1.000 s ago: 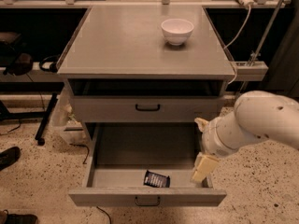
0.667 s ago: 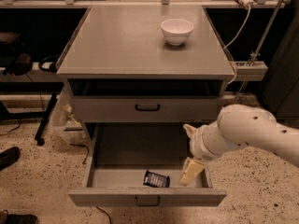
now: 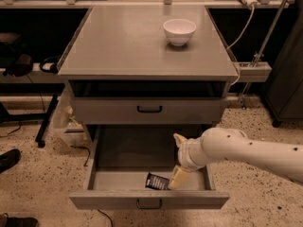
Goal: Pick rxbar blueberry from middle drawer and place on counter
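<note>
The rxbar blueberry [image 3: 156, 181], a small dark bar with pale lettering, lies on the floor of the open middle drawer [image 3: 124, 151], near its front wall. My gripper [image 3: 174, 162] is inside the drawer, just right of the bar. It is open, with one pale finger [image 3: 178, 176] reaching down beside the bar's right end and the other [image 3: 179, 140] pointing up and back. It holds nothing. The grey counter [image 3: 132, 41] is above, at the top of the cabinet.
A white bowl [image 3: 179, 30] stands on the counter at the back right. The shut drawer front with a black handle [image 3: 149, 109] sits above the open drawer. A shoe [image 3: 8, 158] and cables lie on the speckled floor at left.
My arm has moved left and lower into the drawer. The lower finger has gone from the drawer's right wall to right beside the bar. The bar has not moved.
</note>
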You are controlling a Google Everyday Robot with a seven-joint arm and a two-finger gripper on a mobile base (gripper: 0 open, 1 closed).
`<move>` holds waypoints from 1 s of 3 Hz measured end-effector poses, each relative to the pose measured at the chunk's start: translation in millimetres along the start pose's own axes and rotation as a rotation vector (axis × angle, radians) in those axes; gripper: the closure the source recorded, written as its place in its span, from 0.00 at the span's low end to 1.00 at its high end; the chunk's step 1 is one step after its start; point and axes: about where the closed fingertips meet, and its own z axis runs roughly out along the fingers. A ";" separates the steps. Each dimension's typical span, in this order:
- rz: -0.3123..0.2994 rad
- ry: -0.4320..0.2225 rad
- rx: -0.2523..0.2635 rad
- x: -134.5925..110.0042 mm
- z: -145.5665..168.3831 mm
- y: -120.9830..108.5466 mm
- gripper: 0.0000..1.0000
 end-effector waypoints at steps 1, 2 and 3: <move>0.010 0.002 0.003 12.4 33.9 -9.0 0.19; 0.027 0.009 -0.020 26.8 60.4 -9.8 0.42; 0.048 0.014 -0.049 39.8 77.6 -6.1 0.39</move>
